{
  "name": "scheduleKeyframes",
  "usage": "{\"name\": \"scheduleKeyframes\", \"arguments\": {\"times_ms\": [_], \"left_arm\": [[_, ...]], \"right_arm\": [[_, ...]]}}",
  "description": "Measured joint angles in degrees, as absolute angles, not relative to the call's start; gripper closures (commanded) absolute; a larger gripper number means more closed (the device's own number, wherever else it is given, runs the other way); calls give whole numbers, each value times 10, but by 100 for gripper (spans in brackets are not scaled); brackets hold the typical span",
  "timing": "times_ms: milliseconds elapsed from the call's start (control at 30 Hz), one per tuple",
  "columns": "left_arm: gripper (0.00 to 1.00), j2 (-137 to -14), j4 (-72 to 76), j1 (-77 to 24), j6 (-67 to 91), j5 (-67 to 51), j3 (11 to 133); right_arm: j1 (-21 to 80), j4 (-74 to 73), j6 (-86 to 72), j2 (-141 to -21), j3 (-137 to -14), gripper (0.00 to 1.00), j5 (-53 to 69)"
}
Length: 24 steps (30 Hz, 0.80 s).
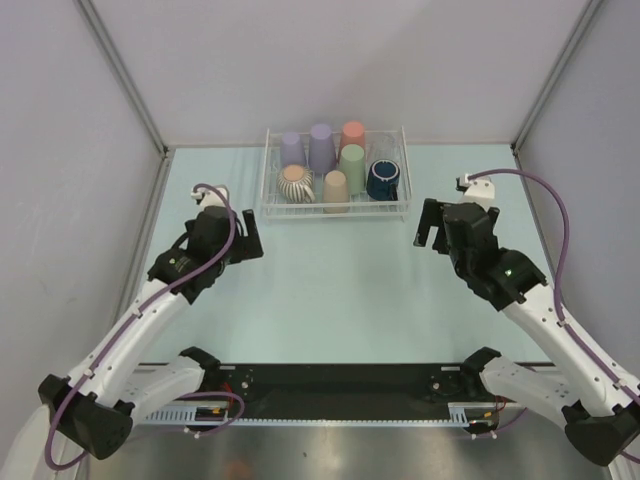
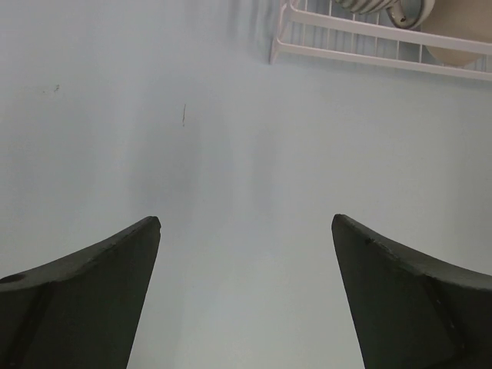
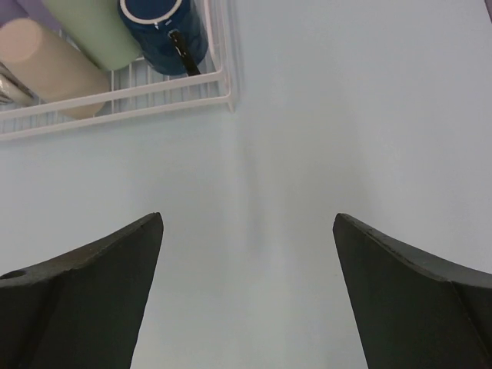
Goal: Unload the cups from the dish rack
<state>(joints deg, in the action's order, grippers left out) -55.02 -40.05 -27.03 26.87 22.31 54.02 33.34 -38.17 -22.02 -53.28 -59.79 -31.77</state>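
Left gripper (image 2: 246,223): spread wide, empty.
Right gripper (image 3: 247,219): wide, empty.
Rack: white wire dish rack (image 1: 335,213), far centre of pale table (image 1: 330,290).
Cups: two lavender cups (image 1: 321,147), salmon cup (image 1: 352,133), pale green cup (image 1: 352,166), tan cup (image 1: 336,188), ribbed beige cup (image 1: 296,184), navy mug (image 1: 383,181), all racked.

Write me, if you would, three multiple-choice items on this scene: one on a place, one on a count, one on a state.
1. Where in the dish rack is the navy mug?
A. left end of near row
B. right end of near row
C. middle of far row

2. How many lavender cups are in the rack?
A. one
B. two
C. four

3. What state are the left gripper and right gripper in?
A. both shut on cups
B. one holds a cup
C. both open, empty

Key: 1 B, it sits right of the tan cup; 2 B, two stand together at far left; 3 C, wrist views show fingers spread over the table.
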Motion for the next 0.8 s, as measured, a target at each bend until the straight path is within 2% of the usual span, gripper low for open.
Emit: {"name": "scheduleKeyframes", "arguments": {"times_ms": [200, 400, 567, 633, 800], "left_arm": [[0, -550, -409, -270, 277, 238, 560], [0, -531, -421, -270, 296, 231, 555], [0, -529, -427, -270, 296, 224, 551], [0, -532, -427, -270, 295, 223, 551], [0, -553, -425, -270, 290, 223, 551]], "right_arm": [[331, -350, -231, -541, -602, 0, -325], [330, -353, -239, -616, -644, 0, -397], [328, -341, -170, -668, -727, 0, -345], [326, -331, -158, -688, -756, 7, -322], [307, -309, -143, -767, -839, 9, -289]]}}
